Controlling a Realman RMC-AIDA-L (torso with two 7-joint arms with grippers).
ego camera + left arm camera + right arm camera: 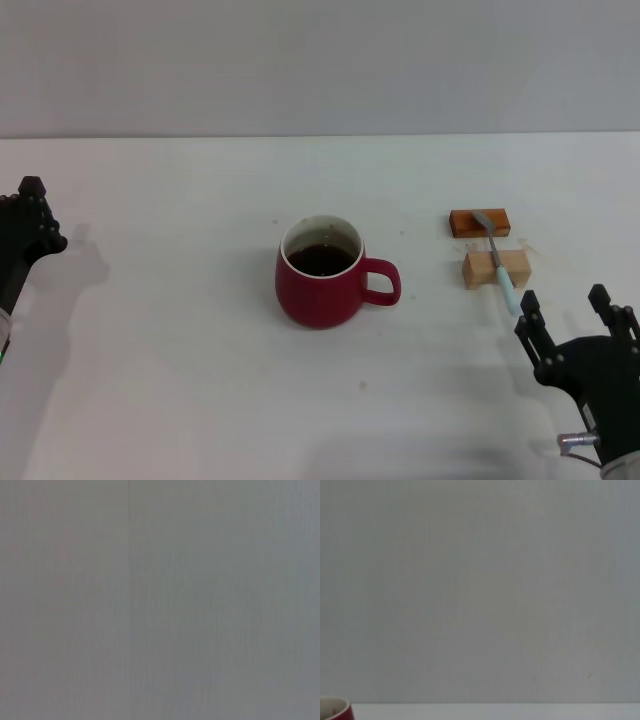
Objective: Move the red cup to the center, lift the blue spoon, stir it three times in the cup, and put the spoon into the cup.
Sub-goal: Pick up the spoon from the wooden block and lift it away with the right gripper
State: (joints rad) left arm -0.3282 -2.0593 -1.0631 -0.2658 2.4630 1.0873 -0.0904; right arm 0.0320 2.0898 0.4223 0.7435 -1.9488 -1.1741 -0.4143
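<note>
My right gripper [568,312] hung spread wide, empty, at five o'clock; my left gripper [30,215] idled at nine. One red cup [320,272] sat central; one blue spoon [501,265] bridged two blocks [481,222] at three.

The red cup [320,275], a squat, rounded mug with a white inner rim and dark liquid inside, stands upright well to the left of the right gripper [568,308] and farther from the robot, its loop handle turned toward that gripper's side. The blue spoon [500,261], slim with a pale blue handle and grey bowl, lies just beyond the gripper's spread fingers, handle end nearest them.
</note>
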